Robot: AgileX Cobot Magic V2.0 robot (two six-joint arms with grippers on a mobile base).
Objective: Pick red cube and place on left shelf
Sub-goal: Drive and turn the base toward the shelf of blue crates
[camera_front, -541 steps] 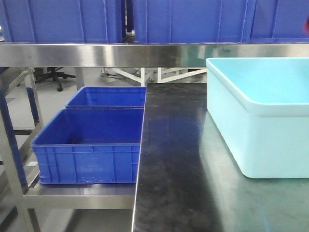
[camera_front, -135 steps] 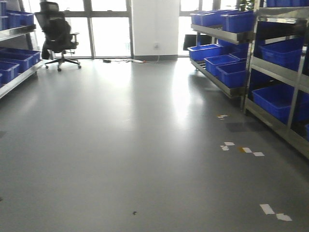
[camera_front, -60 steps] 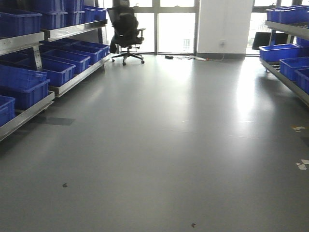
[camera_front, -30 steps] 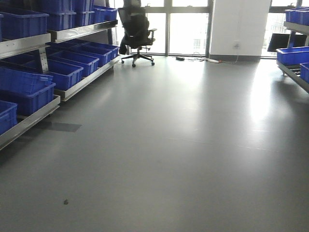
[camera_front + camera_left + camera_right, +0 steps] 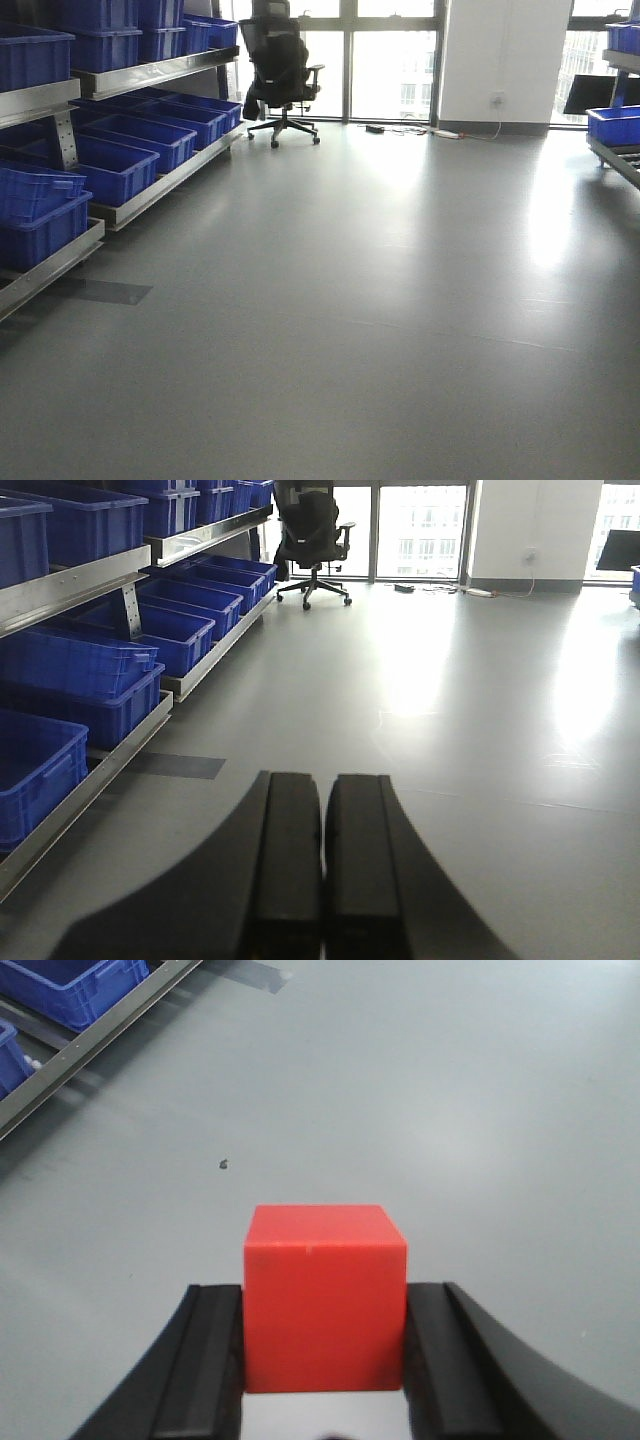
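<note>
Right gripper (image 5: 325, 1385) is clamped on the red cube (image 5: 325, 1290), a pad flat against each side, the cube square between the fingers above the grey floor (image 5: 450, 1110). Left gripper (image 5: 322, 880) is pressed closed with nothing in it. The left shelf (image 5: 150, 72) with blue bins (image 5: 125, 165) is off to the side.

Big shiny grey floor (image 5: 350, 330), steel shelves (image 5: 150, 72) of blue bins (image 5: 120, 165) down the left, black office chair (image 5: 280, 65) by bright windows (image 5: 392, 60), white wall (image 5: 505, 60) beside.
</note>
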